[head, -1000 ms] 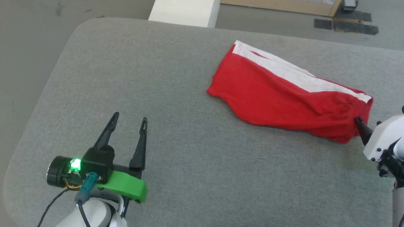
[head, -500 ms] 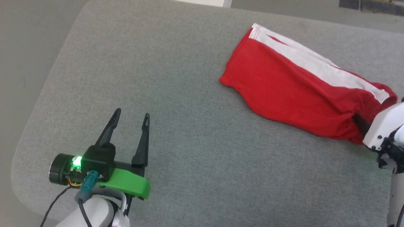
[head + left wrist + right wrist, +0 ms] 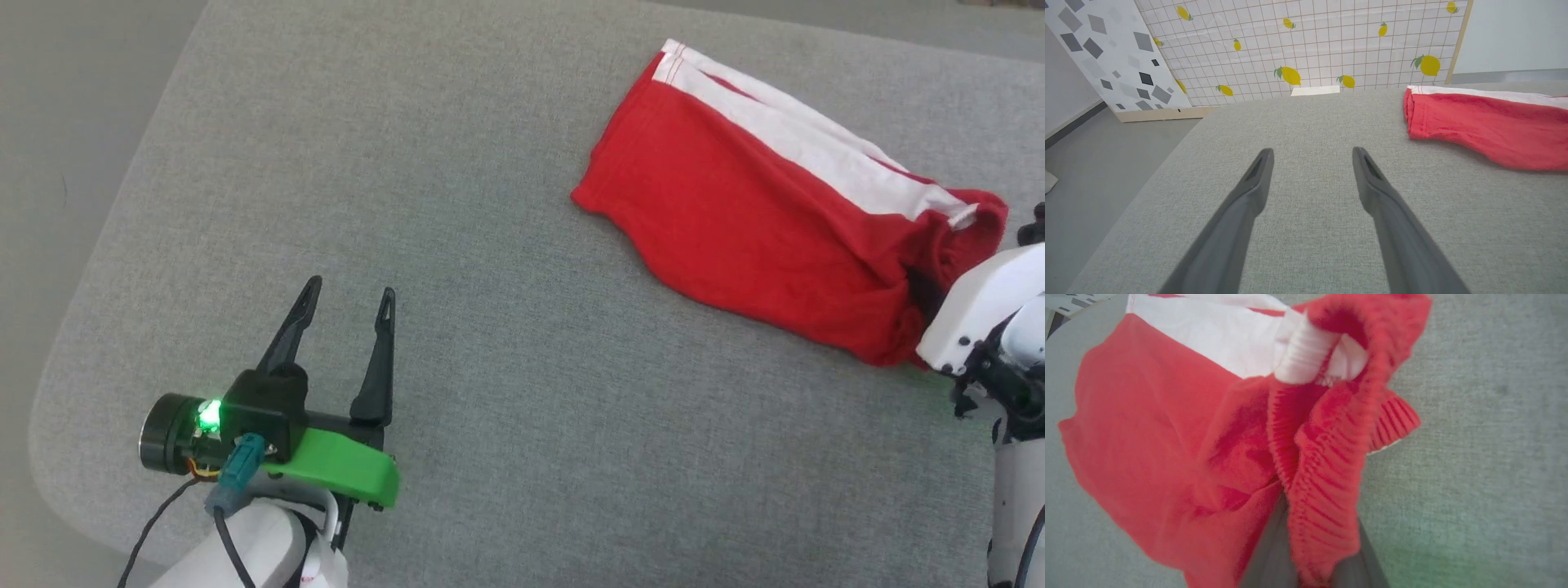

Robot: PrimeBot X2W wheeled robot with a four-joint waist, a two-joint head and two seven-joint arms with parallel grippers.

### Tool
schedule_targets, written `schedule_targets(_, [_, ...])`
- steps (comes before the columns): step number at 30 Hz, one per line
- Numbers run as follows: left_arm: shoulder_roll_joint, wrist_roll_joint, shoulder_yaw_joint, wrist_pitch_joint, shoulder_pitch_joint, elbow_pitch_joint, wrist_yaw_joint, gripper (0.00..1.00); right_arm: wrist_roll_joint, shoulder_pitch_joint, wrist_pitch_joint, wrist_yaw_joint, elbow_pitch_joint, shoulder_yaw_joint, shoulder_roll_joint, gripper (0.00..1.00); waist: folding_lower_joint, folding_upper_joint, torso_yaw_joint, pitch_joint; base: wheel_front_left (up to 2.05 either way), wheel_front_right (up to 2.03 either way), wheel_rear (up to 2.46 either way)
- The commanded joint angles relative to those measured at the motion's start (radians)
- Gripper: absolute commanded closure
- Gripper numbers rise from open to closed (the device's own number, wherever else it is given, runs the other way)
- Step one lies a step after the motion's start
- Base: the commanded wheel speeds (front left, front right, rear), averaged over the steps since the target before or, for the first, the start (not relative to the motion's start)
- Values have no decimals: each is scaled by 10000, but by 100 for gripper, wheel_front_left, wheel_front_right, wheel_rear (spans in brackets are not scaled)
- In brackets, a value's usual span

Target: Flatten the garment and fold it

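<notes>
My right pincer (image 3: 922, 298), gaping a second ago, is now pinching the gathered waistband (image 3: 1323, 477) of the bright red thin-fabric shorts with a white side stripe (image 3: 735, 212), lying far right on the grey cloth-covered surface (image 3: 490, 327); I'm judging a flattening pull is starting, left pincer (image 3: 351, 287) idling wide

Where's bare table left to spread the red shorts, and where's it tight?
Widest bare patch: grey fabric-covered table between the open left end effector and the bright red white-striped thin-fabric shorts. Also free: the strip from the shorts' hem to the table's left edge. Crowded: the right side, where the right end effector pinches the gathered waistband.
</notes>
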Motion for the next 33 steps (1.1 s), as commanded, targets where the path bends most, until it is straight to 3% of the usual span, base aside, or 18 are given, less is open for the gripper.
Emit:
schedule_targets(1, [-49,138,39,-75,-140,45,-56,0,147,333,-17,-9,109,125,-39,100,0,0,-87,-207,0,0,0])
schedule_targets(11, [13,65,-51,5,-124,184,-206,0,1283,1573,167,-9,-590,422,-2298,100,0,0,-382,-882,0,0,0])
schedule_targets(14, [5,61,-111,78,-154,125,-222,0,1363,1862,137,-9,-708,554,-3336,100,0,0,-473,-914,0,0,0])
schedule_targets(18, [-40,71,-189,138,-202,60,-240,0,1351,1726,-32,-9,-482,806,-4072,100,0,0,-511,-834,0,0,0])
schedule_targets(25, [-192,85,-284,165,-328,78,-258,0,1724,620,107,-9,-370,1738,-4305,100,0,0,-405,-695,0,0,0])
schedule_targets(33, [-457,65,-321,98,-317,298,-251,0,2187,-478,1316,-9,-680,2363,-3535,100,0,0,-6,-693,0,0,0])
